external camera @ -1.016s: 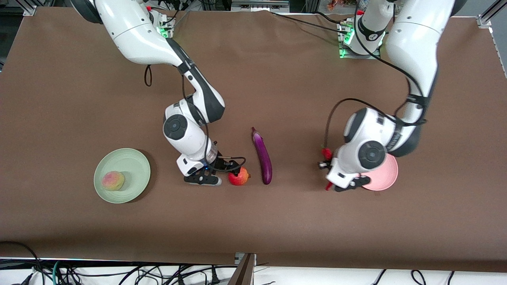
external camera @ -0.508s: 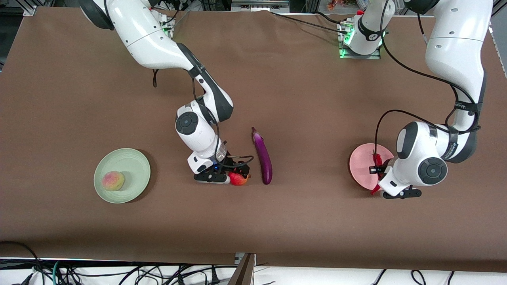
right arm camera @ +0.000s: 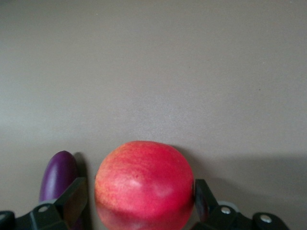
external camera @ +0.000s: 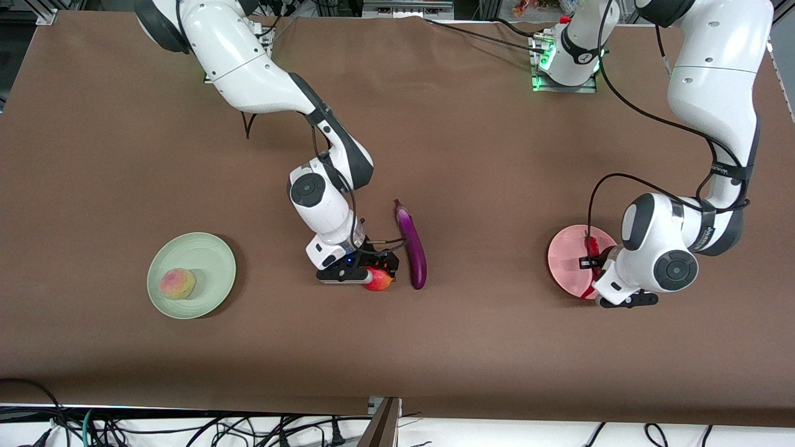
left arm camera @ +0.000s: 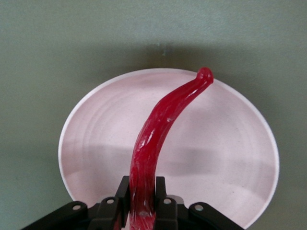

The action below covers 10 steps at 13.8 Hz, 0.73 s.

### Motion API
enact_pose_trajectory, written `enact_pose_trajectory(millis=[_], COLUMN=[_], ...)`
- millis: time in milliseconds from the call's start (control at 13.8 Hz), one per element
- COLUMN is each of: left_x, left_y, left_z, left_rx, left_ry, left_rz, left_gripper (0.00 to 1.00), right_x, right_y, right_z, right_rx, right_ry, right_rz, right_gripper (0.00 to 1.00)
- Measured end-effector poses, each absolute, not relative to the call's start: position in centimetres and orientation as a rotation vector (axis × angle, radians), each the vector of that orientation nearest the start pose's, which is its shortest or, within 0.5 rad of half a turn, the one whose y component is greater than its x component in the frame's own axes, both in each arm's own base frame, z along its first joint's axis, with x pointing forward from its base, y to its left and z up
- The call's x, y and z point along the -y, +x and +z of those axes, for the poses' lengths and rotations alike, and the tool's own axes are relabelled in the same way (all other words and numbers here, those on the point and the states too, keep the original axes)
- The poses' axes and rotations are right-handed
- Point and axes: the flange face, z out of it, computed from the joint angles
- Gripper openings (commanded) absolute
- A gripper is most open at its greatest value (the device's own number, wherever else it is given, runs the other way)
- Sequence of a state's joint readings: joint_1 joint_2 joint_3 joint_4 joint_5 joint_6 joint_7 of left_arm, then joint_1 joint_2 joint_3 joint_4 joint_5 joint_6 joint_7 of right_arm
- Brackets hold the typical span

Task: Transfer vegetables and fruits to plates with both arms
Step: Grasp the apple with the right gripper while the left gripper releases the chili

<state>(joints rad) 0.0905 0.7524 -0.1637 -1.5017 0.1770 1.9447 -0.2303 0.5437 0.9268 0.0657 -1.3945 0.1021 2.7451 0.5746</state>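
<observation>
My right gripper (external camera: pixel 376 274) is low on the table, open, with its fingers on either side of the round red fruit (external camera: pixel 379 282). In the right wrist view the fruit (right arm camera: pixel 144 184) fills the gap of the right gripper (right arm camera: pixel 139 194), with a slit left at one finger (right arm camera: pixel 72 199). The purple eggplant (external camera: pixel 411 247) lies right beside it, and its tip (right arm camera: pixel 57 178) shows in the right wrist view. My left gripper (external camera: pixel 592 273) is opening to let go of the red chili (left arm camera: pixel 160 124) over the pink plate (external camera: pixel 565 261). The left gripper (left arm camera: pixel 142 196) and the plate (left arm camera: pixel 96 143) show in the left wrist view.
The mint green plate (external camera: pixel 208 261) sits toward the right arm's end of the table with the peach (external camera: pixel 177 283) on it. Brown cloth covers the table. Cables hang below the table edge nearest the front camera.
My left gripper carried the chili sideways to over the pink plate, then barely moved. My right gripper slid toward the eggplant until its fingers straddled the red fruit.
</observation>
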Motion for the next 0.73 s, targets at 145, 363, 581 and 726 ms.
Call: enact_pose_trajectory(millis=[145,363,581,726], left_x=[1.1,1.6,5.5,10.4], left_y=[67.8,68.6,70.1,69.9], left_z=[20.1,21.4,25.0,27.1], left_rx=[0.132,0.124,0.069,0.113], left_ry=[-3.031,-3.048,-3.083,-3.100], left_rz=[0.452,0.405,0.308,0.283], left_gripper=[1.00,1.00,1.00,1.00], right_x=[-42.2,-42.4,-41.8,-40.0], right_y=[63.6,63.6,64.0,65.1], right_z=[19.1,19.1,19.2,20.0], right_rx=[-0.117,-0.072,-0.071,-0.058], right_ry=[-2.783,-2.795,-2.808,-2.876], right_rz=[-0.435,-0.461,-0.467,-0.410], right_gripper=[0.44,0.19,0.19,0.19])
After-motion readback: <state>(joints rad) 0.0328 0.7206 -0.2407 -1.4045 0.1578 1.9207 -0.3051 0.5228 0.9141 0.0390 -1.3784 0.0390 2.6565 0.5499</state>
